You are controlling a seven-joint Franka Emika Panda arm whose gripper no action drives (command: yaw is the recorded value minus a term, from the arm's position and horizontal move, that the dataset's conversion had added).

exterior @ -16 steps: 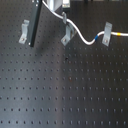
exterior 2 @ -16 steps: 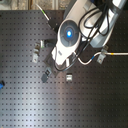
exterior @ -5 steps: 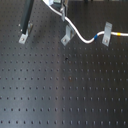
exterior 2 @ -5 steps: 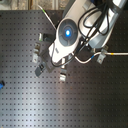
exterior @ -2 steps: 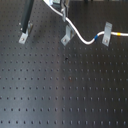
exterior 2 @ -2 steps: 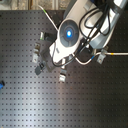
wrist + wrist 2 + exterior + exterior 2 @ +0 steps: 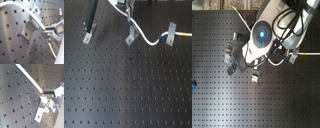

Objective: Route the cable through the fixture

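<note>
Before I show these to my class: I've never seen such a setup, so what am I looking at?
This is one robot arm working over a black board full of small holes. Two cameras watch from off the arm; in the second exterior view the arm's white body covers the middle. Two more cameras ride on the tool, so they look closely at the board. Small metal clips stand on the board; the first exterior view shows three. A thin white cable with a yellow stretch runs from the middle clip to the clip on the first exterior view's right. In both wrist views the tool appears closed on the cable.
</note>
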